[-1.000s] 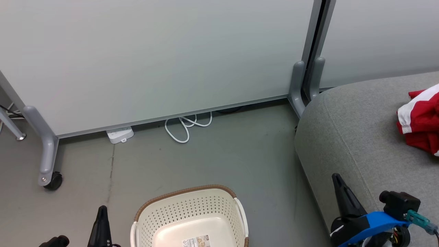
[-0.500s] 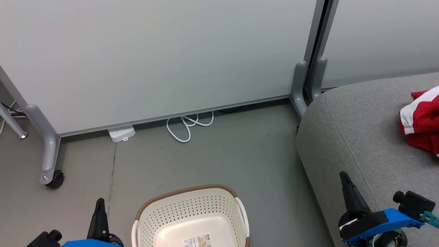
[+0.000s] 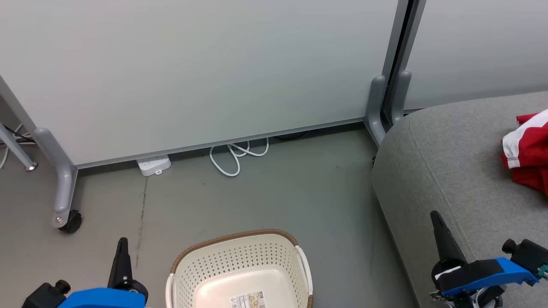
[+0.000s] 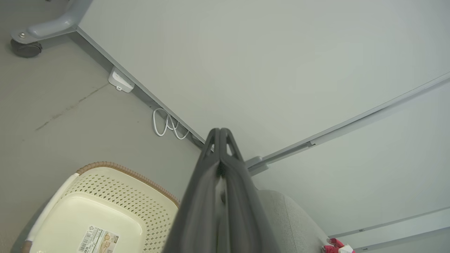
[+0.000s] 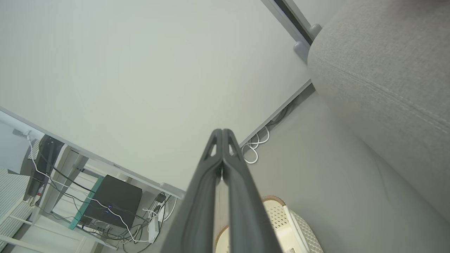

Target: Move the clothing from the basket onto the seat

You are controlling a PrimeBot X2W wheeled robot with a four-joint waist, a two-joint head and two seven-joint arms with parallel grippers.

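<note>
The cream perforated basket with a brown rim sits on the floor at the bottom centre; I see just a paper label on its bottom. A red and white garment lies on the grey seat at the right edge. My left gripper is shut with nothing in it, left of the basket. My right gripper is also shut with nothing held, over the seat's front left corner. In the left wrist view the garment and seat peek in at the lower right. The right wrist view shows the seat and basket.
Grey partition panels on wheeled feet stand behind the floor. A white power strip and a looped white cable lie at the panel's base. Desks, cables and a dark box sit beyond the panel.
The head camera has shifted slightly, so the scene slid right. My left gripper has risen further into view; the right gripper has moved a little right.
</note>
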